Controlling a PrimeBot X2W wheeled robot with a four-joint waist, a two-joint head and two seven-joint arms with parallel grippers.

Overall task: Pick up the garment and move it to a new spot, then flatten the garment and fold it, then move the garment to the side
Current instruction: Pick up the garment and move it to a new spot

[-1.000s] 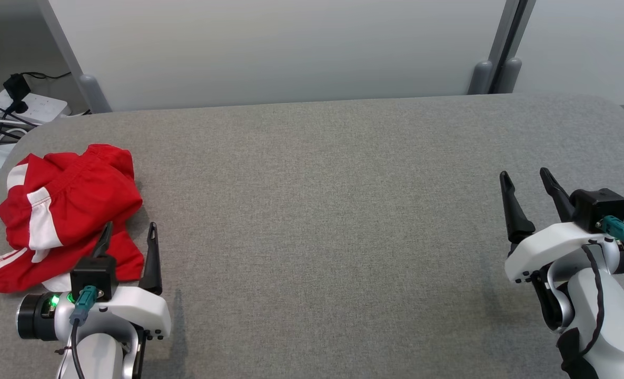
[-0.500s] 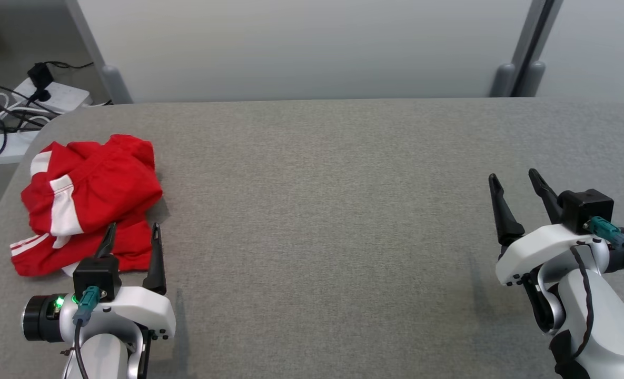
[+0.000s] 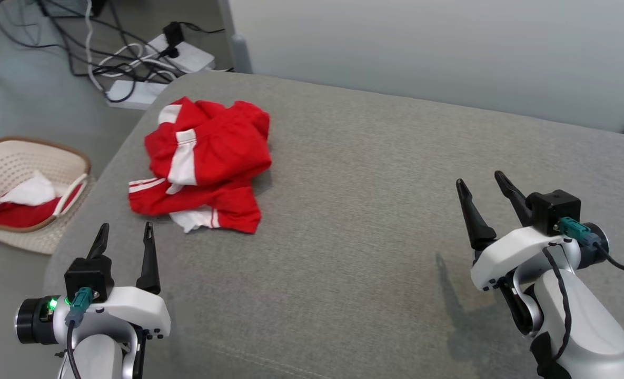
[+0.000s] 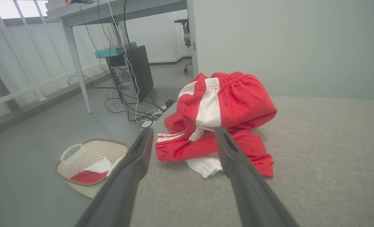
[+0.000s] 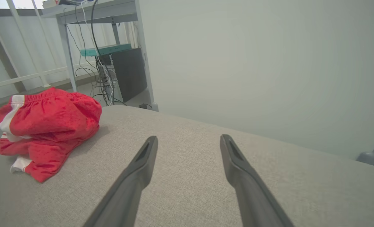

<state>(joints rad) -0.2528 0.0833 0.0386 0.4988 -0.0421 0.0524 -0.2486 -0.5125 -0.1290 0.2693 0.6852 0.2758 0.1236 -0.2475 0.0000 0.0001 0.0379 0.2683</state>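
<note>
A crumpled red garment with white stripes (image 3: 206, 163) lies in a heap near the far left corner of the grey fabric table (image 3: 369, 237). In the left wrist view the garment (image 4: 231, 104) sits just beyond the two dark fingers. My left gripper (image 3: 125, 231) hovers at the table's near left edge, open and empty, a little short of the heap. Far to the right, my right gripper (image 3: 483, 181) is open and empty too. The right wrist view has the garment (image 5: 48, 123) at its far left, well away from the fingers.
A cream basket (image 3: 6, 163) with red and white cloth inside stands on the floor left of the table, also in the left wrist view as the basket (image 4: 89, 154). Power strips and cables (image 3: 132, 58) lie on the floor beyond the table's corner. A pale wall panel (image 3: 422, 47) backs the table.
The head camera has swung left, so the garment and table now sit further right in view and the floor basket has come into sight. Both grippers stay open; the garment has not been touched.
</note>
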